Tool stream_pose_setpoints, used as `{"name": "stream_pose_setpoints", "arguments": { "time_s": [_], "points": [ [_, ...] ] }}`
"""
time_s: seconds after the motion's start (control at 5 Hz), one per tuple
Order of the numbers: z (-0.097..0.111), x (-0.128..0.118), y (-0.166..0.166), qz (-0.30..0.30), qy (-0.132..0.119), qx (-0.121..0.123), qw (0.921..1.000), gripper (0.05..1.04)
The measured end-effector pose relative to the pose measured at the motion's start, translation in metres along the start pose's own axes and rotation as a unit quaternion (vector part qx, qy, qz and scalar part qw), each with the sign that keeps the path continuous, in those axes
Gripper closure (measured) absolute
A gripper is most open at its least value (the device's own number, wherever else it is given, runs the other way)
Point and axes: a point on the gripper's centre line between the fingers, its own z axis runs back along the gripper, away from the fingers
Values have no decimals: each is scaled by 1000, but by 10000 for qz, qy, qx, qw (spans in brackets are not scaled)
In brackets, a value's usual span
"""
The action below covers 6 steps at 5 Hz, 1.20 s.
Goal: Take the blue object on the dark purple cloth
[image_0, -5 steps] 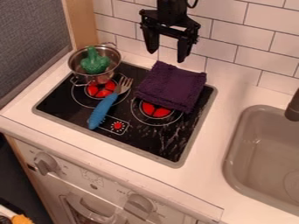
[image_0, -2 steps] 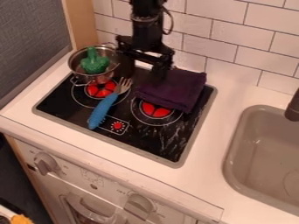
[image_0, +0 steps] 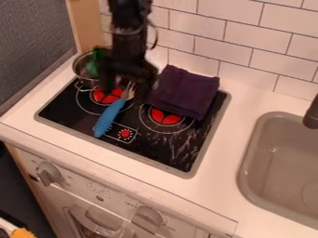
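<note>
Jaws apart, the gripper (image_0: 127, 90) hangs at the fork's (image_0: 110, 116) one-o'clock end; the cloth (image_0: 185, 93) lies at the fork's two o'clock.

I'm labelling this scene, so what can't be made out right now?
Pot's right side and part of the green toy: camera view, behind the gripper.
What is under the purple cloth: camera view, covered.
Sink's right side: camera view, cut by the right edge.
Orange thing: camera view, cut by the bottom edge.

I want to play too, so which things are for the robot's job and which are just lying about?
For the job:
blue-handled fork
dark purple cloth
gripper

Just lying about:
metal pot
green toy in the pot
orange thing at the bottom left
</note>
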Motion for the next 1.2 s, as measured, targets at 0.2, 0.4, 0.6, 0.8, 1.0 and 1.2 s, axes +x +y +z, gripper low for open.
{"name": "stream_pose_setpoints", "arguments": {
  "time_s": [0.2, 0.4, 0.6, 0.8, 1.0, 1.2],
  "points": [
    [-10, -6, 8, 269, -44, 85, 9996, 83],
    [-26, -13, 20, 692, -51, 69, 9976, 83],
    [-46, -16, 23, 944, 61, 71, 9955, 85],
    [-49, -15, 26, 994, 71, 63, 9950, 138],
    [-47, -12, 24, 953, 38, 74, 9954, 414],
    [-46, -10, 20, 879, 24, 60, 9961, 653]
  ]
}}
